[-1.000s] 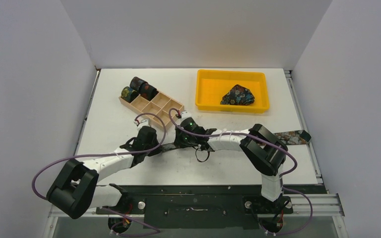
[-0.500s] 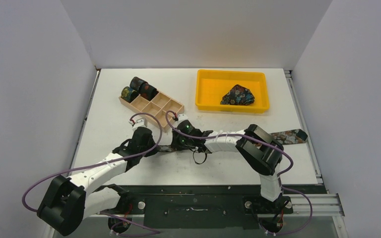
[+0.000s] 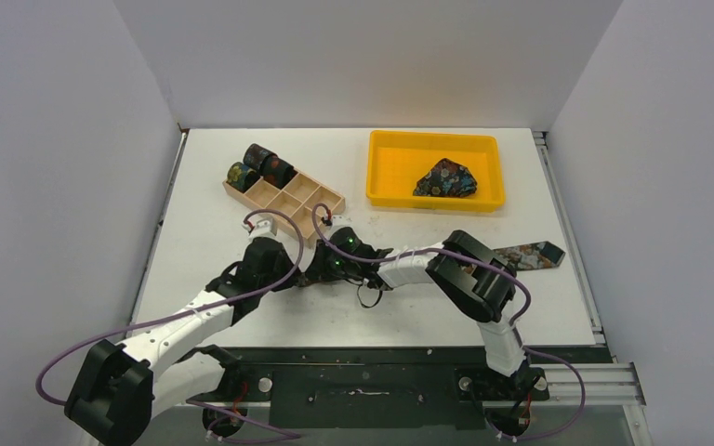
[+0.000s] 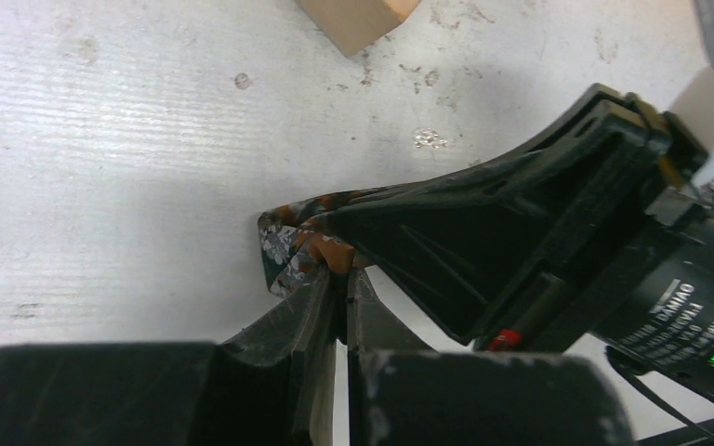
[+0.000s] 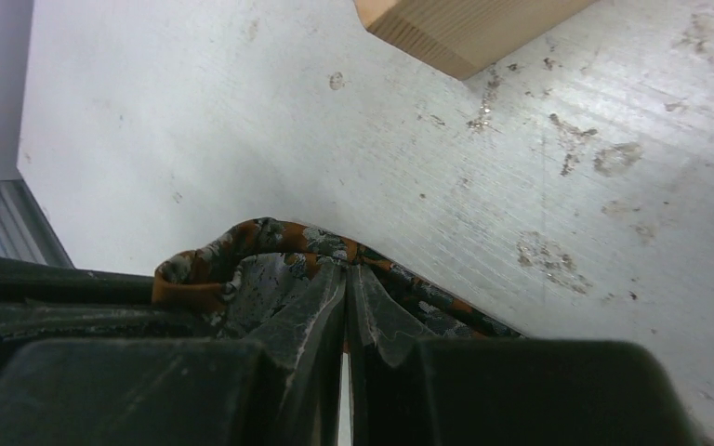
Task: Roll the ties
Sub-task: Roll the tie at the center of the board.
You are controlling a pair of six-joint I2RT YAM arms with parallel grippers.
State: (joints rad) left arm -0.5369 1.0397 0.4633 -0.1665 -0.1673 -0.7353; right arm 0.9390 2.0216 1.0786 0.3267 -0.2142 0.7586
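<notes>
1. Both arms have swung leftward over the last second. They have dragged the brown-rust tie (image 3: 532, 254) with them, its wide end sliding left along the surface (image 3: 204, 232).
2. Left fingers (image 4: 327, 299) are pressed fully together. They nip the folded narrow end of the tie, which bulges just past their tips.
3. Right fingers (image 5: 335, 299) come in from the opposite side, tips just beside the left pair's. They are also closed tight on the fabric, which humps up in a small speckled loop right in front of them.
4. From that double pinch the tie runs off to the right of both pairs of fingers and passes under the right arm. Its pointed wide end lies flat, well apart from them.
5. Just beyond the fingers sits a wooden box (image 3: 288, 197), its nearest corner close to their tips. A cluster of rolled ties (image 3: 260, 167) sits at its far left end.
6. Farther beyond and to the right of the fingers, a yellow tray (image 3: 390, 167) holds a crumpled tie (image 3: 446, 178) with a blue floral pattern.
</notes>
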